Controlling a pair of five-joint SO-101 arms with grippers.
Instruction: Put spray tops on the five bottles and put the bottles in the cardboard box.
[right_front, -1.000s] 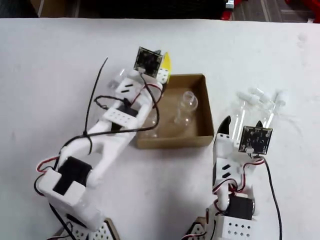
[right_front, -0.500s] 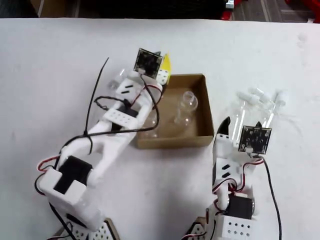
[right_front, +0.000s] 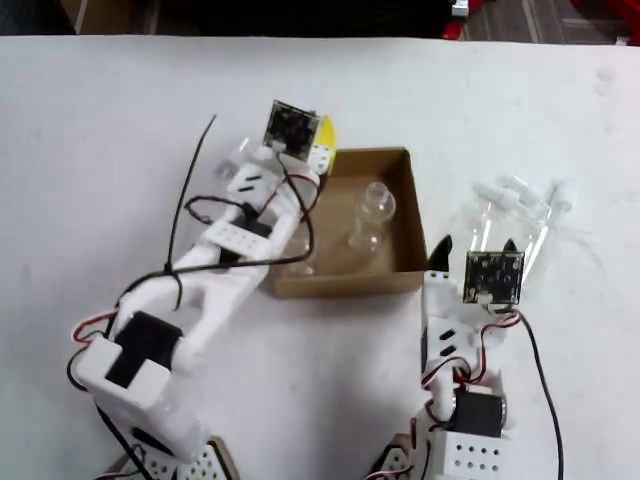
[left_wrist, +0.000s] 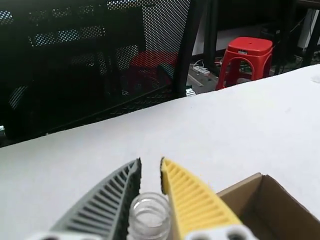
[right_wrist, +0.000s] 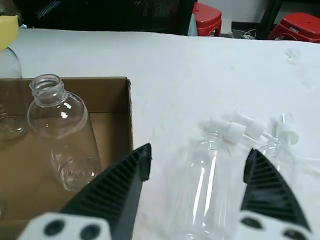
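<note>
White table (right_front: 100, 100) — left hand (left_wrist: 150, 162) grips a bottle (left_wrist: 148, 214); right hand (right_wrist: 198, 150) spread wide.

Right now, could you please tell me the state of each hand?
Left hand: closed on a clear uncapped plastic bottle.
Right hand: open, holding nothing.

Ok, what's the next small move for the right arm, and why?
Probably lower the right pincer and close on the uncapped bottle. It hangs open over that bottle, which lies on the table beside the cardboard box with no spray top on, so it still needs one.
</note>
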